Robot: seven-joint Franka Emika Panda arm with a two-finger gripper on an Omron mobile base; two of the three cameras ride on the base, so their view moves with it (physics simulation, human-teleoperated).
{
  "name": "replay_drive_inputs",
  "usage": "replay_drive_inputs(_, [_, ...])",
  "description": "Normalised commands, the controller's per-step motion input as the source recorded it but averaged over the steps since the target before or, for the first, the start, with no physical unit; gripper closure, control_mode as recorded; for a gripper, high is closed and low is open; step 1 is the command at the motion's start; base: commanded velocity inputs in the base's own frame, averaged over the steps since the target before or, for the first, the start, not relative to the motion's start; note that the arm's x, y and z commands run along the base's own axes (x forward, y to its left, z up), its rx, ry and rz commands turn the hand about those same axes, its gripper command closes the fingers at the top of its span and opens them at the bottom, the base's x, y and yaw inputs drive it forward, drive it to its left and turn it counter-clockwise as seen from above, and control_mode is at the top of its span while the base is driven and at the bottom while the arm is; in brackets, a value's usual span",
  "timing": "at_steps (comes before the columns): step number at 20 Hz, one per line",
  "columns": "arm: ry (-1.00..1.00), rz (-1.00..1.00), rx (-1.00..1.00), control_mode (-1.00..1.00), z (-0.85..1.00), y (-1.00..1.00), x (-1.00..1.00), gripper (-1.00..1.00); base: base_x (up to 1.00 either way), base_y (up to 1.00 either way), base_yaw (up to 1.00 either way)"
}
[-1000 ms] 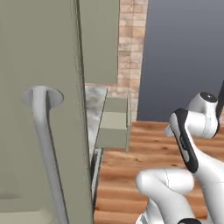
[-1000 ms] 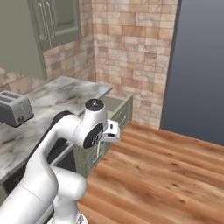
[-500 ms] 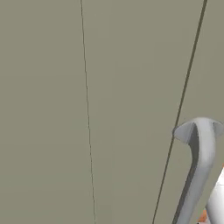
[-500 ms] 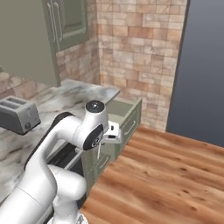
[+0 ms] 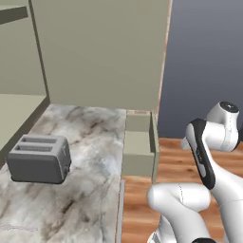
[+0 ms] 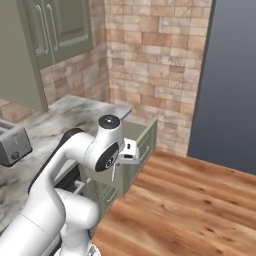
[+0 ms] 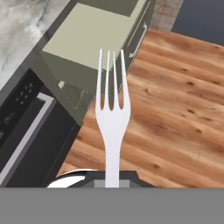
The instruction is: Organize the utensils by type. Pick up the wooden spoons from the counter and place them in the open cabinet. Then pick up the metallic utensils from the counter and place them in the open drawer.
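The white arm's two-finger gripper (image 7: 112, 178) is clamped on a thin white fork (image 7: 112, 118), tines pointing over wooden flooring (image 7: 175, 105) beside the open olive-green drawer (image 7: 94, 41).

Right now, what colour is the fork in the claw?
White. The fork shows best in the hand view, tines pointing away from the claw.
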Motion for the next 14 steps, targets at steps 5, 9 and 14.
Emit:
replay_drive_inputs(5, [0.0, 0.0, 0.0, 1.0, 0.0, 0.0, 0.0, 1.0, 0.55, 0.1, 0.0])
replay_drive_inputs(9, [0.0, 0.0, 0.0, 1.0, 0.0, 0.0, 0.0, 1.0, 0.49, -0.01, 0.0])
replay_drive_inputs(14, [0.0, 0.0, 0.0, 1.0, 0.0, 0.0, 0.0, 1.0, 0.39, -0.05, 0.0])
